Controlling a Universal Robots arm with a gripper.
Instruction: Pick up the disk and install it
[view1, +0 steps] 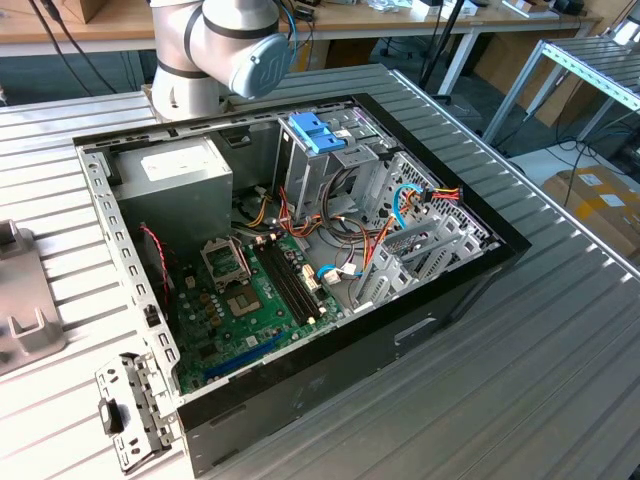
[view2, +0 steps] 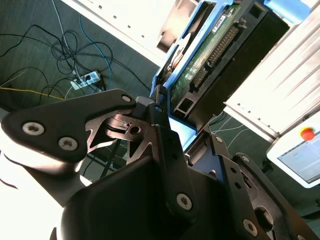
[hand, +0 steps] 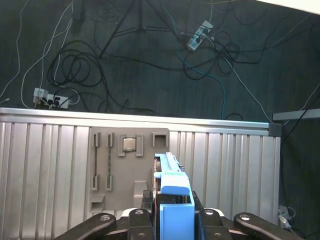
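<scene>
In both wrist views my gripper (hand: 172, 206) is shut on the disk (hand: 172, 182), a dark drive in a bright blue carrier. The first wrist view shows it edge-on, its blue tab end between the two black fingers (hand: 148, 202). In the second wrist view the disk (view2: 210, 55) shows its green circuit board and blue frame, reaching away from the gripper (view2: 182, 117). The disk hangs in the air, touching nothing else. In the exterior view the arm (view1: 225, 50) stands behind the open computer case (view1: 300, 250).
Inside the case are a grey power supply (view1: 185, 172), the motherboard (view1: 250, 290), loose cables and a drive cage topped by a light-blue bracket (view1: 316, 130). A grey parts holder (hand: 125, 165) lies on the ribbed metal table (hand: 45, 165). Cables cover the floor beyond.
</scene>
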